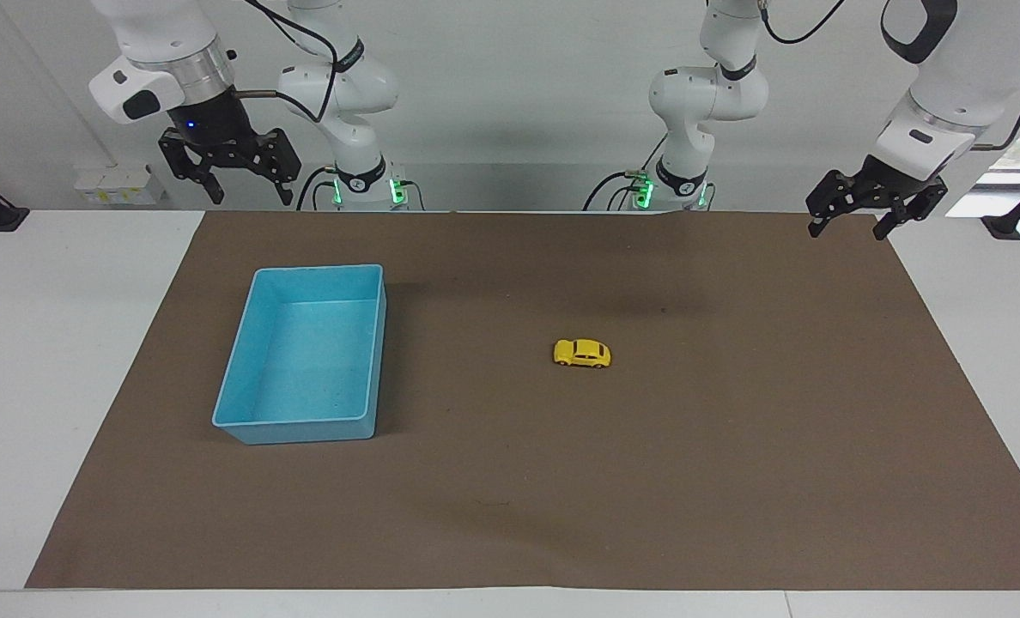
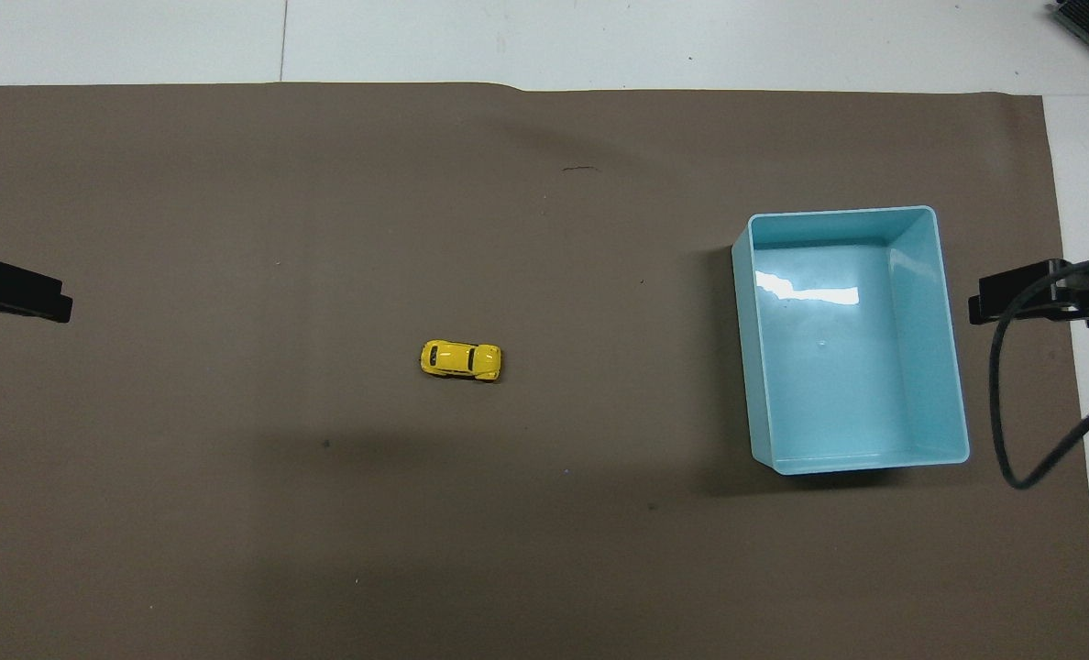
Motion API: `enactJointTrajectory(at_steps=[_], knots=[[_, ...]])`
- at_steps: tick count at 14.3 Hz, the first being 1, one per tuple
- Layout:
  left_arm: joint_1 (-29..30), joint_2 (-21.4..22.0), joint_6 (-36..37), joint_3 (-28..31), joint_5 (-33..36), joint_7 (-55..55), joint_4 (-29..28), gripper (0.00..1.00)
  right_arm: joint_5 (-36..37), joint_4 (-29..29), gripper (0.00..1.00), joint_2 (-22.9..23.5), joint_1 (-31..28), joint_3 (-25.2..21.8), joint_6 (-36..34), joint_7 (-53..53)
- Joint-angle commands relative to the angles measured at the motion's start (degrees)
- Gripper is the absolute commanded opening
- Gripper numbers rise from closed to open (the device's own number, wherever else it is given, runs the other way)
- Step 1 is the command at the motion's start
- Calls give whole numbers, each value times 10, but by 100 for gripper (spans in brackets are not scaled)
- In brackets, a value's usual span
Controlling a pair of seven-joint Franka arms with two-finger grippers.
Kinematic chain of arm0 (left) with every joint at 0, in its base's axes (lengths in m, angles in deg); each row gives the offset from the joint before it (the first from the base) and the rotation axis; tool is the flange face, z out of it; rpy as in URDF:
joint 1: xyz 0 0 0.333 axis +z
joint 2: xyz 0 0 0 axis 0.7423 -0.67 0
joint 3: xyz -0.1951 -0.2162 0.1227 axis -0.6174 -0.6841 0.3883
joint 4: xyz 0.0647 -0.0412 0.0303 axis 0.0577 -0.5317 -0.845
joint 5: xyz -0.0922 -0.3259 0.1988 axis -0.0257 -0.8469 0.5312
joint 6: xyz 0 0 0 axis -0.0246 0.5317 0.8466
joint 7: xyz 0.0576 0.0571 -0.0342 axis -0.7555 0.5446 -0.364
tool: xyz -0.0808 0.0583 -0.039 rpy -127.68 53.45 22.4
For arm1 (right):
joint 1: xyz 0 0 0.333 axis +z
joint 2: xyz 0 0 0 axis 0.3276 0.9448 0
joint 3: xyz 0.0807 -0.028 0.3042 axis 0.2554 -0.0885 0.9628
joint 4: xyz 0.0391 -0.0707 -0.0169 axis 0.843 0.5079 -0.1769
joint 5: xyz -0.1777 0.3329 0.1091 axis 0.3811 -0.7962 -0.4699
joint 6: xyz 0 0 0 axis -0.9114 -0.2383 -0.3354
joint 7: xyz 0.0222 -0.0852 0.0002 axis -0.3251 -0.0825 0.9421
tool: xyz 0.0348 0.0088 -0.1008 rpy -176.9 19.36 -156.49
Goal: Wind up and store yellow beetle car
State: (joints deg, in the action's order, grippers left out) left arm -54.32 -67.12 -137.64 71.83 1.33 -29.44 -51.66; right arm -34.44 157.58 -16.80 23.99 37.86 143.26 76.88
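While yellow beetle car [image 1: 581, 354] sits untouched, left gripper [image 1: 874, 218], right gripper [image 1: 232, 181] raised, jaws released.

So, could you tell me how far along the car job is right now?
Nothing looks done yet. The yellow beetle car sits on the brown mat, outside the empty blue bin. Nothing is in hand: the left gripper and right gripper wait raised, open. Winding and storing remain.

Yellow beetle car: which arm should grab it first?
Probably left. The yellow beetle car sits toward the left gripper's end; the right gripper hangs near the blue bin. Both are open, raised.
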Motion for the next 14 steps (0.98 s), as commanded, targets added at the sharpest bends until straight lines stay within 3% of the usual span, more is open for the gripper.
enactJointTrajectory(at_steps=[1,6,14], knots=[[8,3,12,-6,1,-4,3,100,-9,2,100,-5,-4,0,0,-7],[7,1,13,-7,1,19,1,100,-9,3,100,-5,-4,0,0,-7],[1,-6,-9,-7,0,324,-13,100,-9,3,100,-5,-4,0,0,-7]])
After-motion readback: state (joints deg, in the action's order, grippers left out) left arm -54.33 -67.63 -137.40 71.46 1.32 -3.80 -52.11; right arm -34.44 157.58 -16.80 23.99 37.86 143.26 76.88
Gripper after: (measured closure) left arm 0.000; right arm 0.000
